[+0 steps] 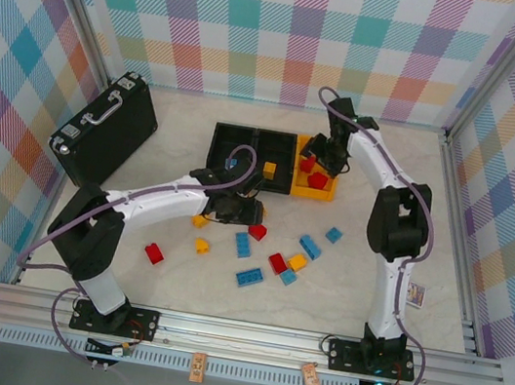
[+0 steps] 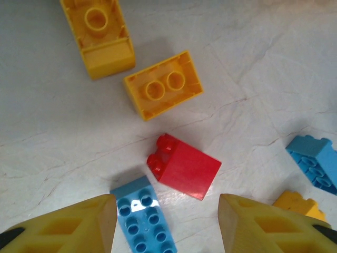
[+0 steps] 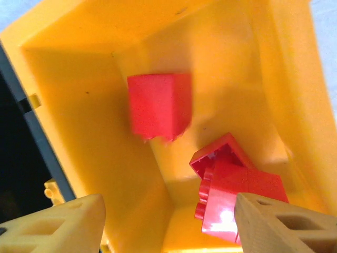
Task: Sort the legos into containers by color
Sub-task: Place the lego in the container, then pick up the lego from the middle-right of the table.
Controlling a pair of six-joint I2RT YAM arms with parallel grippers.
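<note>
Over the yellow-orange bin (image 1: pixel 309 194), the right gripper (image 1: pixel 326 157) hangs just above the opening. In its wrist view the fingers (image 3: pixel 68 221) stand wide apart, nothing between them. Down inside, one red brick (image 3: pixel 159 105) shows blurred near the wall, and two more red bricks (image 3: pixel 237 184) lie piled together, touching, in the corner.

Across to the left gripper (image 1: pixel 233 206), low over the table (image 1: pixel 368 300) just in front of the bins. Its jaws are parted and gripping nothing. A light blue brick (image 2: pixel 142 219) lies on the table between the fingers, close to the left one. A red brick on its side (image 2: pixel 184 166) sits just beyond, touching that blue one's corner. Further out, two yellow bricks (image 2: pixel 163 84) lie upside down, side by side.

In the bins, the middle black bin (image 1: pixel 282 149) holds a yellow piece (image 1: pixel 269 169) and the left black bin (image 1: pixel 221 142) a blue piece (image 1: pixel 232 162). Loose blue, red and yellow legos (image 1: pixel 249 276) are scattered on the table between the arms
</note>
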